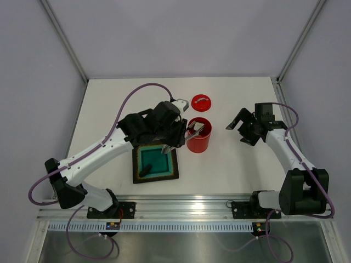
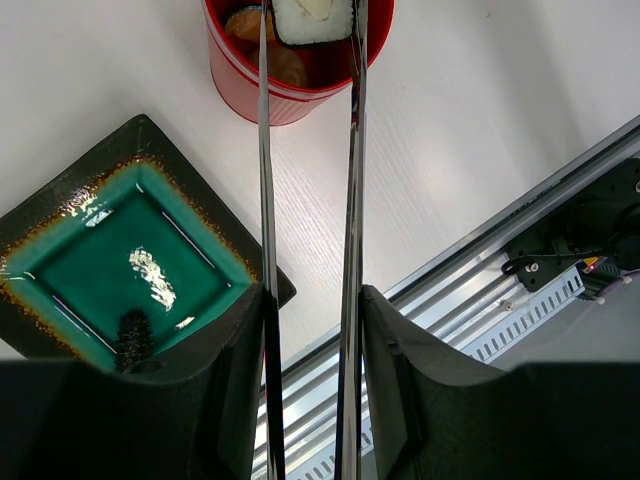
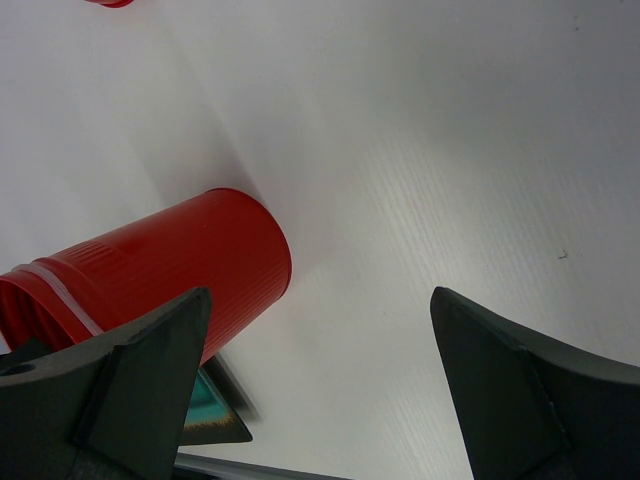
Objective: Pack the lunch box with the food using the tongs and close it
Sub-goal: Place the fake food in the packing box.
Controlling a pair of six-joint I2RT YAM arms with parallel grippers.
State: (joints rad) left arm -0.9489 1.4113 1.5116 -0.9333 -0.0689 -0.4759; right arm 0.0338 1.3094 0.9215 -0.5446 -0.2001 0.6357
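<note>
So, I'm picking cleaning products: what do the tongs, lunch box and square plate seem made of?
The tongs: polished metal, likely steel, mirror-bright arms. The lunch box: red-painted metal or possibly plastic, glossy ribbed wall. The square plate: probably glazed ceramic, glassy teal centre, speckled dark rim.

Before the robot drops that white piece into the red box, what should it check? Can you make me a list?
1. White piece pinched between the tongs: ok.
2. Left gripper squeezing the tongs: ok.
3. White piece over the open lunch box: ok.
4. Lid off and out of the way on the table: ok.
5. Right gripper open and not touching the lunch box: ok.
6. Plate emptied of food: not ok, a dark stick lies on it.
</note>
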